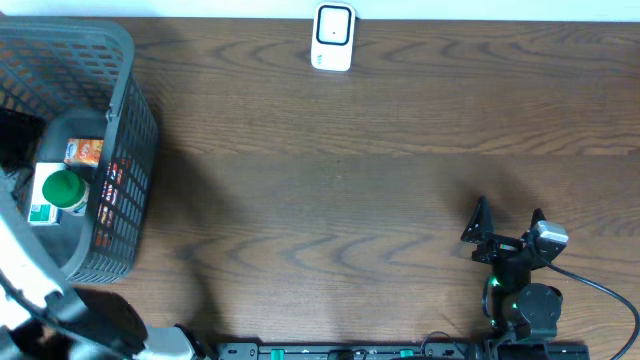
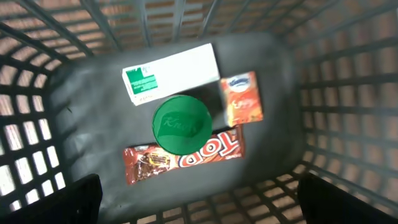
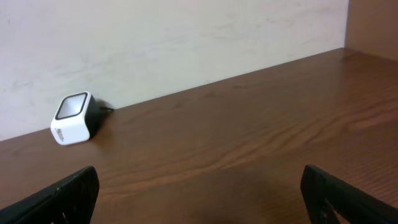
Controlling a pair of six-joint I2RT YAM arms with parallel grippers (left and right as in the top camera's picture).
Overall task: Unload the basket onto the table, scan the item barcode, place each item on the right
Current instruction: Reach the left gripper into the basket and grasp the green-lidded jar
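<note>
Several items lie in the grey mesh basket (image 1: 122, 70): a white box with a green label (image 2: 171, 73), a green-lidded jar beside it, an orange packet (image 2: 241, 98) and a red-brown snack wrapper (image 2: 186, 155). My left gripper (image 2: 200, 200) hangs open above the basket floor, near the wrapper, touching none of them. The white barcode scanner (image 1: 333, 38) stands at the table's far edge, also seen in the right wrist view (image 3: 74, 118). My right gripper (image 1: 508, 215) is open and empty near the front right, pointing towards the scanner.
The basket's walls (image 2: 348, 93) surround the left gripper on all sides. Brown wooden table (image 1: 330, 200) stretches between basket and right arm. A pale wall (image 3: 174, 43) rises behind the scanner.
</note>
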